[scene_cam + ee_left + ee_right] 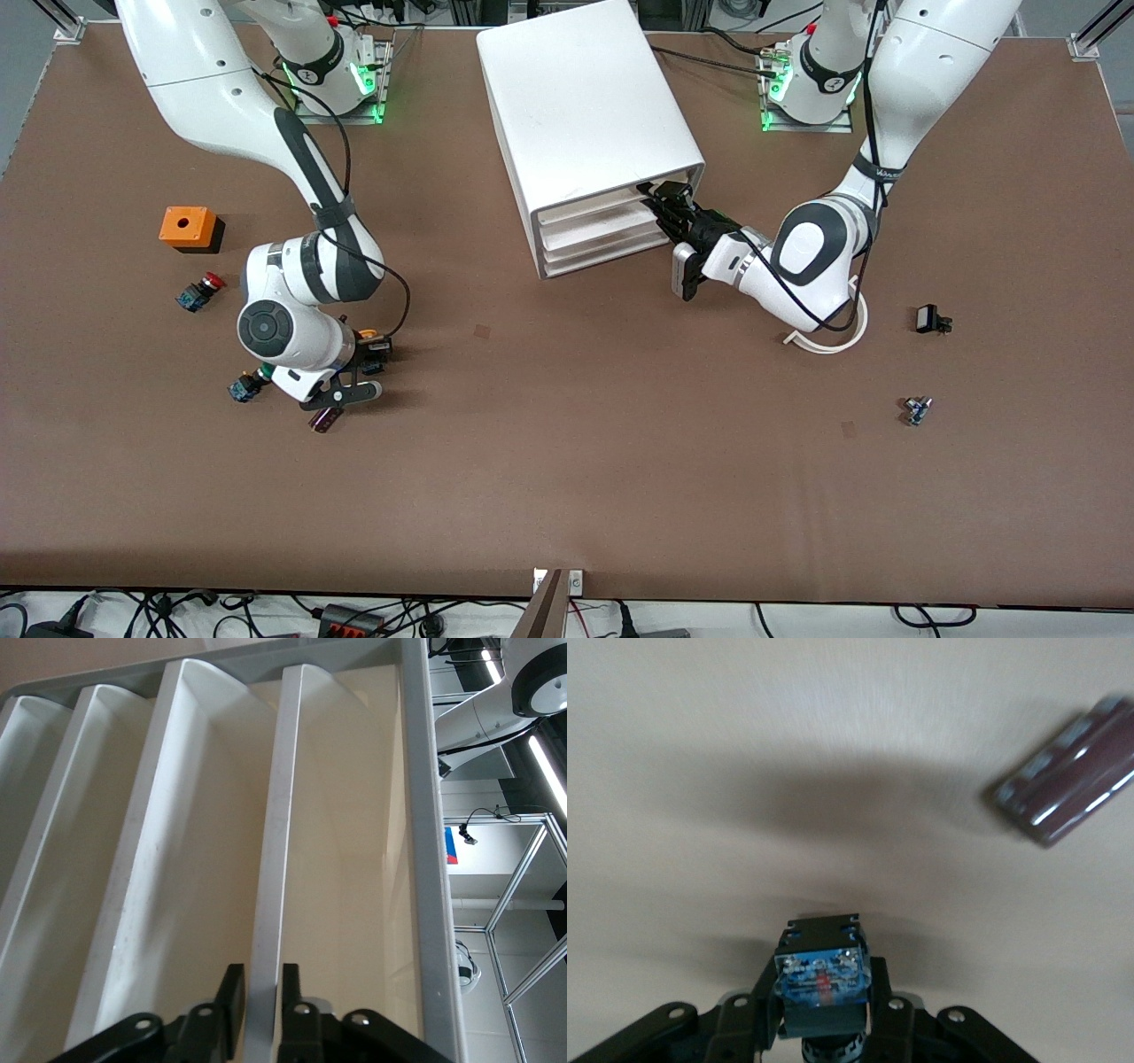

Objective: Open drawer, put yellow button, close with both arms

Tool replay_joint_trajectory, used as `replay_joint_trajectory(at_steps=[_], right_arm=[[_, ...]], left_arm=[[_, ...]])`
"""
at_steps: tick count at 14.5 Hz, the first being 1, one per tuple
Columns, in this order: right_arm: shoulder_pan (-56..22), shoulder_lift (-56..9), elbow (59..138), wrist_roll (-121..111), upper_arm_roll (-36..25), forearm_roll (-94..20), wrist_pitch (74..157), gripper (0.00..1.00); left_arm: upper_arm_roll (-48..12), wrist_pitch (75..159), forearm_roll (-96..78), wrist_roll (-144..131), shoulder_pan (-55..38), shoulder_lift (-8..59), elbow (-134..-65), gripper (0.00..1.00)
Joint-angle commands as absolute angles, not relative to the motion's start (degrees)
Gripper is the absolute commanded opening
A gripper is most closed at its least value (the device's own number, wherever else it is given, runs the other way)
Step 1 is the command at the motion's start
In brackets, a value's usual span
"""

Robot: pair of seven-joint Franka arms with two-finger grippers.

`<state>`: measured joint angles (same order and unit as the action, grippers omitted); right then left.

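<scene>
The white cabinet (585,115) stands at the middle of the table between the arms' bases. My left gripper (664,204) is at the front of its top drawer (595,211). In the left wrist view my left gripper (261,990) is shut on the front lip of the top drawer (270,859); the drawer is about flush with the cabinet. My right gripper (370,351) is over the table toward the right arm's end, shut on the yellow button (366,335). In the right wrist view my right gripper (822,997) clamps the black body with the blue end of the yellow button (820,970).
An orange box (188,228), a red-capped button (201,291) and a green-capped button (247,386) lie by the right arm. A dark maroon part (323,420) lies beside the right gripper. A white ring (833,341) and two small parts (930,319) (917,409) lie toward the left arm's end.
</scene>
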<state>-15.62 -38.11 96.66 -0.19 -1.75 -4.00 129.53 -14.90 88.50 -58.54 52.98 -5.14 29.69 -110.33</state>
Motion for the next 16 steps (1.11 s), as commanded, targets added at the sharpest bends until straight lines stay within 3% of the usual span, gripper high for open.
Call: replay_joint_trajectory(at_steps=[1, 7, 12, 13, 15, 16], right_arm=[[-16.0, -34.3, 94.2, -0.8, -1.8, -4.7, 126.5, 0.0], [-19.2, -33.0, 79.8, -0.4, -1.8, -4.5, 114.9, 0.0], [-22.7, -31.6, 72.4, -0.4, -1.8, -4.6, 109.7, 0.0], [-23.9, -31.1, 71.8, -0.3, -1.8, -4.6, 109.6, 0.0], [-25.8, -30.5, 70.5, 0.1, -1.8, -4.6, 109.5, 0.0], [-27.2, -30.5, 69.5, 1.0, -1.8, -4.5, 109.4, 0.0]], left_arm=[[-14.9, 90.8, -59.8, 54.3, -5.3, 28.3, -111.4, 0.03], [-13.7, 92.4, -58.8, 53.6, -4.7, 31.2, -105.3, 0.04], [-8.6, 92.3, -58.8, 53.7, -4.7, 35.4, -98.0, 0.08], [-8.3, 92.3, -58.7, 53.8, -4.7, 35.5, -97.7, 0.15], [-8.3, 92.1, -56.8, 54.5, -4.7, 35.4, -97.7, 1.0], [-8.3, 92.0, -56.3, 54.3, -4.5, 35.2, -97.7, 1.0]])
